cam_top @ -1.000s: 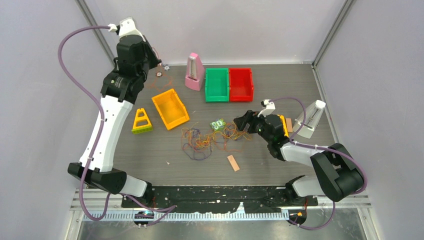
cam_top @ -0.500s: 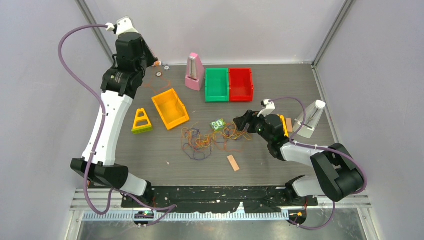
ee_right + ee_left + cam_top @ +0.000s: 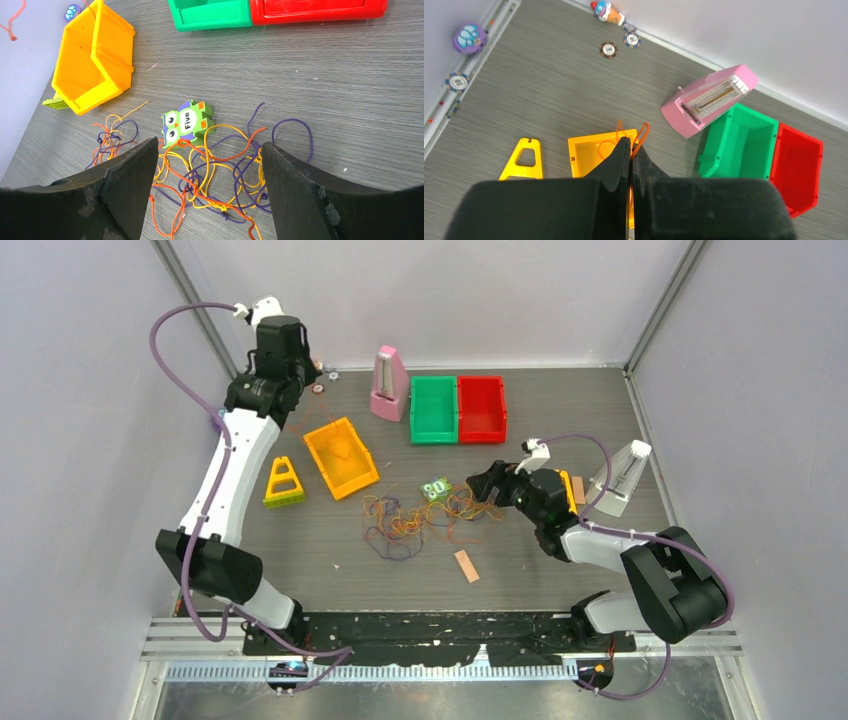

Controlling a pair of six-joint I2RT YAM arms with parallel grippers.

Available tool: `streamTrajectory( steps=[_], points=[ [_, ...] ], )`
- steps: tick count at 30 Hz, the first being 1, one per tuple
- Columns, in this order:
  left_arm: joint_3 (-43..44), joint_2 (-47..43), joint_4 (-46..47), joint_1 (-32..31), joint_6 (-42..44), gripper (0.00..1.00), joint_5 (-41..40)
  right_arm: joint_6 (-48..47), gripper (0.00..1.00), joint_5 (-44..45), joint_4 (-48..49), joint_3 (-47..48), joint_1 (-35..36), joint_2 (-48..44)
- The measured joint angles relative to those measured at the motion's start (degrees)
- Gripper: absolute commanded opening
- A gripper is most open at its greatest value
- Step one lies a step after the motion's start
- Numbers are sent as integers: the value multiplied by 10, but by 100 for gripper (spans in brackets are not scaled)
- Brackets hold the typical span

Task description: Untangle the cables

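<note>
The left gripper [image 3: 630, 150] was seen clamped on an orange cable [image 3: 640, 136] above the yellow bin [image 3: 580, 146] — loops of it stuck out past the fingertips. The right gripper [image 3: 209, 150] was held spread wide, nothing grasped, low over the other cables [image 3: 215, 180] — these lay tangled on the table [image 3: 325, 75], touching the owl tile [image 3: 186, 121].

The left gripper [image 3: 631, 152] hides part of the orange cable [image 3: 644, 132] and yellow bin [image 3: 589, 150]; the right wrist view crops the cable tangle [image 3: 200, 185].
</note>
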Motion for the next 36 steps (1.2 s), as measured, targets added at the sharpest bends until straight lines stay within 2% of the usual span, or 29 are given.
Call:
streamTrajectory(
  steps=[7, 14, 26, 36],
  points=[
    [-6, 51, -13, 0, -38, 0, -1, 0, 80, 0, 0, 0, 0, 0],
    [-21, 75, -40, 0, -82, 0, -41, 0, 80, 0, 0, 0, 0, 0],
    [-150, 74, -43, -9, -157, 0, -69, 0, 80, 0, 0, 0, 0, -1],
    [-147, 115, -22, -22, -219, 0, -73, 0, 80, 0, 1, -3, 0, -9]
  ],
)
